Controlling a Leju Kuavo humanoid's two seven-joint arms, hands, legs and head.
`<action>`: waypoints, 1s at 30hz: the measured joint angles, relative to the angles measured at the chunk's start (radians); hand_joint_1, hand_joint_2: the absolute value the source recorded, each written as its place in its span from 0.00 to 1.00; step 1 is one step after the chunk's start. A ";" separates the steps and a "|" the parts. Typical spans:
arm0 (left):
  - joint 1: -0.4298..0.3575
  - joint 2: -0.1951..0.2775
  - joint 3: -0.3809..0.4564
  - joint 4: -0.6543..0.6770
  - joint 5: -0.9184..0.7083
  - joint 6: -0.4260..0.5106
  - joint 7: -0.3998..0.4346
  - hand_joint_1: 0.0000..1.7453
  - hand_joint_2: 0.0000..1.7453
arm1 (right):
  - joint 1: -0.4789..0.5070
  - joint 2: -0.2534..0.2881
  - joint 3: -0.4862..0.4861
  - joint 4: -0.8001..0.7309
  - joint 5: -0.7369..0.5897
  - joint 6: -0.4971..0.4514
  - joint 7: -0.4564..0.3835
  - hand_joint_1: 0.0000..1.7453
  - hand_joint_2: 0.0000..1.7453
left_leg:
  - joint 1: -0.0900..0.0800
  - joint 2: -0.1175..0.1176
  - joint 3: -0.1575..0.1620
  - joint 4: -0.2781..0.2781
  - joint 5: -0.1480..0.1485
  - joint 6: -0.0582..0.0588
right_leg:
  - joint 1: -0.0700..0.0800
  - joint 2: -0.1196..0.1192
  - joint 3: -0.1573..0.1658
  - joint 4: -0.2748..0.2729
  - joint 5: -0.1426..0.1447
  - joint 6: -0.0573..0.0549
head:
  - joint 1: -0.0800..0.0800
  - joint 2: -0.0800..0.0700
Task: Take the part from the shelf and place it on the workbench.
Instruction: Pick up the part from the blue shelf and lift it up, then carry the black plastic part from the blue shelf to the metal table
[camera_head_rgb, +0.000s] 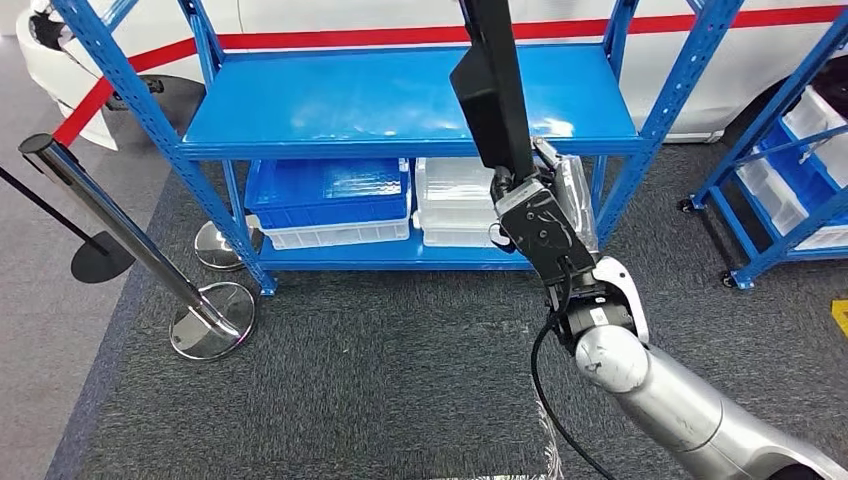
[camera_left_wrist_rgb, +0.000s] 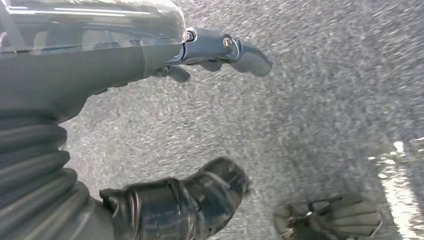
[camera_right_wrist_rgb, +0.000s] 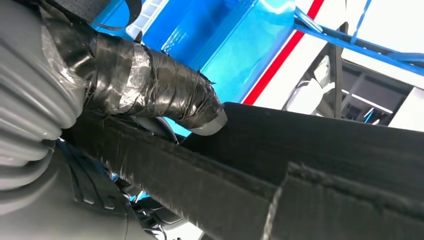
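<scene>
Fingers of the right hand (camera_head_rgb: 545, 225) wrap around a long black part (camera_head_rgb: 495, 85), which stands nearly upright in the head view, its upper end passing in front of the top board of the blue shelf (camera_head_rgb: 400, 100) and out of the picture. From the right wrist, a tape-wrapped thumb (camera_right_wrist_rgb: 165, 97) presses against the dark, cloth-like side of the part (camera_right_wrist_rgb: 310, 165), so the grip is firm, and the part is off the shelf and in the air in front of it. On the lower board sit a blue bin (camera_head_rgb: 328, 192) stacked on a white tray (camera_head_rgb: 340, 235), with clear trays (camera_head_rgb: 455, 200) just beside them. A chrome post (camera_head_rgb: 130, 235) with a round foot stands on the grey carpet (camera_head_rgb: 380, 380) to the left of the shelf. From the left wrist, the left hand (camera_left_wrist_rgb: 165, 130) hangs over the carpet with its fingers (camera_left_wrist_rgb: 225, 50) and thumb apart and nothing between them.
</scene>
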 joint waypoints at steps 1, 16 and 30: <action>-0.001 0.000 0.000 0.000 0.000 0.000 0.000 0.00 1.00 | 0.000 0.000 -0.001 -0.001 0.000 0.000 0.000 1.00 1.00 | 0.000 0.000 -0.012 0.067 -0.046 -0.001 | 0.003 0.000 -0.014 0.000 0.011 -0.003 | -0.001 0.000; -0.010 0.004 -0.019 0.000 -0.001 -0.001 -0.001 0.00 1.00 | -0.002 -0.014 -0.016 -0.013 0.014 -0.002 0.005 1.00 1.00 | -0.025 0.008 0.210 -0.192 0.037 0.066 | 0.006 -0.002 -0.141 0.129 -0.039 0.039 | 0.003 0.000; -0.003 0.003 -0.022 0.000 0.018 -0.006 -0.003 0.00 1.00 | -0.005 -0.031 -0.045 -0.029 0.016 -0.007 0.022 1.00 1.00 | -0.007 0.001 0.041 -0.004 -0.028 0.005 | -0.006 -0.003 -0.042 0.039 0.001 0.004 | 0.001 0.000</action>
